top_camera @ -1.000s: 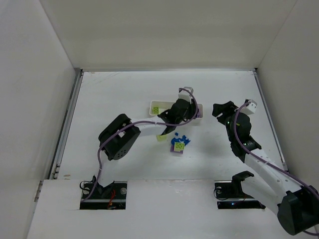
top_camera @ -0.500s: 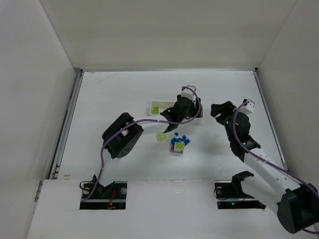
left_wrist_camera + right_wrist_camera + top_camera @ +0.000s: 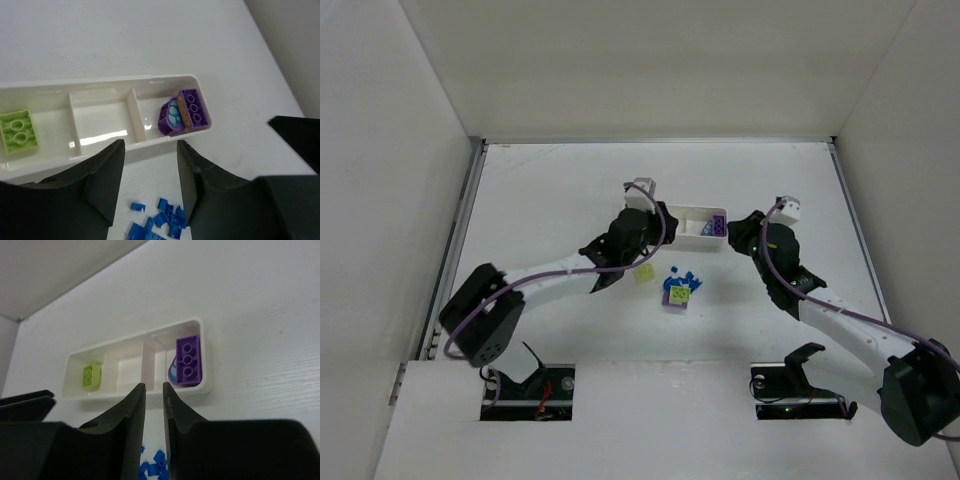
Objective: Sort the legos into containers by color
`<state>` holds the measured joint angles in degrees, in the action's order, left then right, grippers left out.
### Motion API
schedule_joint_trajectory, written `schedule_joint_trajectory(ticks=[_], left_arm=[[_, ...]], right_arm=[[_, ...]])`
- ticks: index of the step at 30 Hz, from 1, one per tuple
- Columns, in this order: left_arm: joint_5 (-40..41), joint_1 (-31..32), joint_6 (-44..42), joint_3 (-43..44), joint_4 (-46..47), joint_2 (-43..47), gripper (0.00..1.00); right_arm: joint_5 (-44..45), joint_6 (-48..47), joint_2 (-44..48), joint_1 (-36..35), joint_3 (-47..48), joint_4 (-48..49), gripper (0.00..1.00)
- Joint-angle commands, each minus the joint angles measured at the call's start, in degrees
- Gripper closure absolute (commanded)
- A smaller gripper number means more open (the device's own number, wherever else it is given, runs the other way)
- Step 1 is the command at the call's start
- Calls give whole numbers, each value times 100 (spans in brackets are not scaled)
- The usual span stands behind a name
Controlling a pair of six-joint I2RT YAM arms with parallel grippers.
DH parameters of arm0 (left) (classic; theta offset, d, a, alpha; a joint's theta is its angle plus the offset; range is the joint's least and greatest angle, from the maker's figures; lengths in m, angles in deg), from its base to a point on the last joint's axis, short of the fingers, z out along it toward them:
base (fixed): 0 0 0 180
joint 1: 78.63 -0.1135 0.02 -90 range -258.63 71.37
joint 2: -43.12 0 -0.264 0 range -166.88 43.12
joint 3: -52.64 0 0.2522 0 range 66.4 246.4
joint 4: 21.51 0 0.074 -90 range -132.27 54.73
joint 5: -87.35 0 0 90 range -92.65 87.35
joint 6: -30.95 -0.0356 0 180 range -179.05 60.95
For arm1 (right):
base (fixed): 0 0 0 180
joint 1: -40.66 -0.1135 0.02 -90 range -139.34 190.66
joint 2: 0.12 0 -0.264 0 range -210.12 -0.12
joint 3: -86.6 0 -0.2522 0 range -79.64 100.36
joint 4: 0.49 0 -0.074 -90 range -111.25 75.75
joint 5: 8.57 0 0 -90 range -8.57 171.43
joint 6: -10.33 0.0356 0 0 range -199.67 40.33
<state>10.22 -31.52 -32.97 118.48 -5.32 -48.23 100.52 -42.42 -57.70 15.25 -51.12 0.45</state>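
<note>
We've got the tray (image 3: 100,85) sitting far of centre, a green brick (image 3: 19,131) in its left compartment, the middle one bare, and purple bricks (image 3: 185,112) in the right. Our left gripper (image 3: 147,172) hovers over the tray's near wall, fingers spread, nothing between them. Our right gripper (image 3: 154,405) sits by the tray's right end, fingers nearly together with a thin gap, empty. On the table (image 3: 550,190), near the tray, lie blue bricks (image 3: 682,279), a loose green brick (image 3: 643,273) and a purple-and-green piece (image 3: 676,294).

White arm links, black joints, purple cables.
</note>
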Motion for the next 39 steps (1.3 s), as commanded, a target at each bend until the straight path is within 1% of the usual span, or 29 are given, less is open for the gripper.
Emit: schedule_joint_trajectory(ticks=[1, 3, 4, 7, 9, 10, 13, 16, 20, 25, 28, 32, 39], left_arm=[[-12, 135, 230, -775, 195, 1090, 60], [-29, 249, 213, -1285, 177, 1732, 64], [-29, 285, 239, -1505, 169, 2022, 65], [-38, 329, 370, -1972, -24, 2638, 68], [-38, 329, 476, -2174, -147, 2911, 68], [-38, 338, 520, -2271, -183, 3008, 68], [-99, 303, 617, -2491, -323, 3315, 68], [-196, 259, 722, -2719, -403, 3667, 66], [-381, 136, 775, -2939, -648, 4194, 65], [-416, -48, 802, -3177, -868, 4705, 64], [-556, -207, 802, -3256, -965, 4881, 64], [-741, -461, 863, -3353, -1000, 5092, 63], [-1119, -875, 960, -3458, -1000, 5136, 62]], right_arm=[[130, -490, -148, -563, 462, -115, 73], [226, -579, -122, -1082, 462, -475, 68], [314, -570, -87, -1372, 427, -651, 63], [682, -500, -148, -2259, 366, -1090, 39], [902, -456, -297, -2752, 427, -1433, 28], [999, -404, -411, -3024, 505, -1644, 24], [1000, -350, -640, -3447, 638, -1900, 17], [825, -709, -754, -3571, 717, -1988, 14], [605, -1193, -684, -3607, 963, -2505, 9], [298, -1878, -675, -3607, 1332, -2972, 6], [25, -2353, -885, -3607, 1534, -3122, 5], [-89, -2626, -1255, -3572, 1745, -3333, 5], [-467, -3075, -1773, -3484, 2009, -3412, 9]])
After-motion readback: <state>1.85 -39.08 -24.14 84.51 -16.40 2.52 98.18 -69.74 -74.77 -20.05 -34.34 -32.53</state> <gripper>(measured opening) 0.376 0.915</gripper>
